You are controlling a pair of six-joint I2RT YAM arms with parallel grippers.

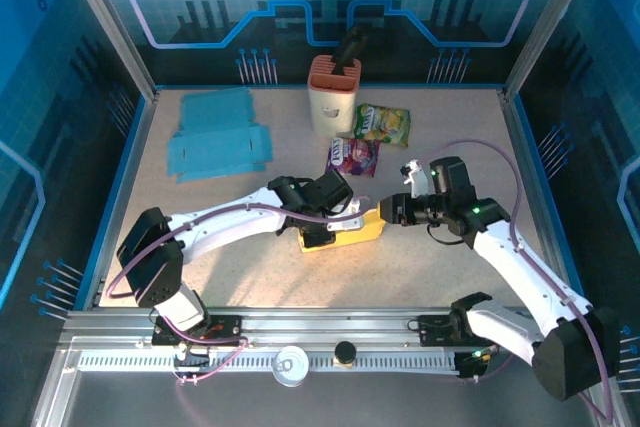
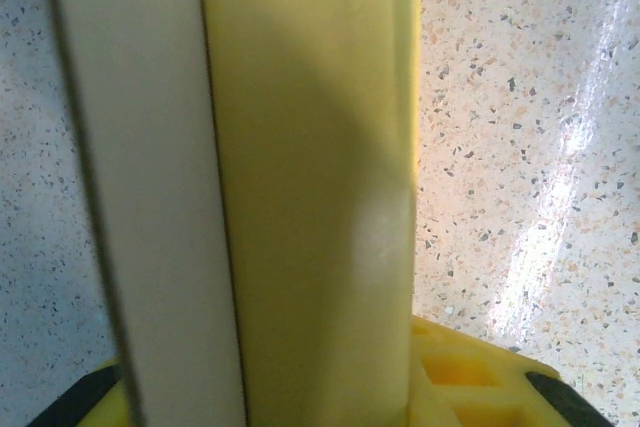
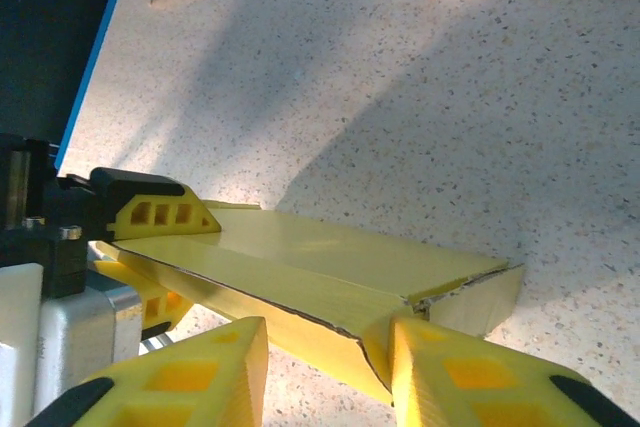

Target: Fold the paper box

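Centrally on the speckled, pale counter [image 1: 250, 277] lies one yellow paper box [image 1: 345, 234], folded up into a smooth, matte long box with crisp creases and a bare card-coloured inner face. It sits between the two arms.

The left gripper [image 3: 175, 257] is clamped on the box: from the right wrist, one blocky yellow finger with square cut-outs lies on the top face and another sits under it. From the left wrist, the panel runs up between the fingers. The right gripper [image 3: 328, 327] straddles the opposite end, with a torn-looking corner of the box between its two fingers. Whether the fingers actually press the card I cannot tell (the right-hand finger looks to be touching its edge).

Toward the far left lies a loose pile of flat blue box blanks [image 1: 215, 137], thin and angular, overlapping each other; how many there are is unclear. At the far middle stands one cream cylindrical holder [image 1: 333, 97] with an orange slotted top and a dark object sticking out of it. Near it lie two crinkly, glossy snack packets, one green and yellow [image 1: 383, 124] and one purple [image 1: 352, 155], just beside each other.
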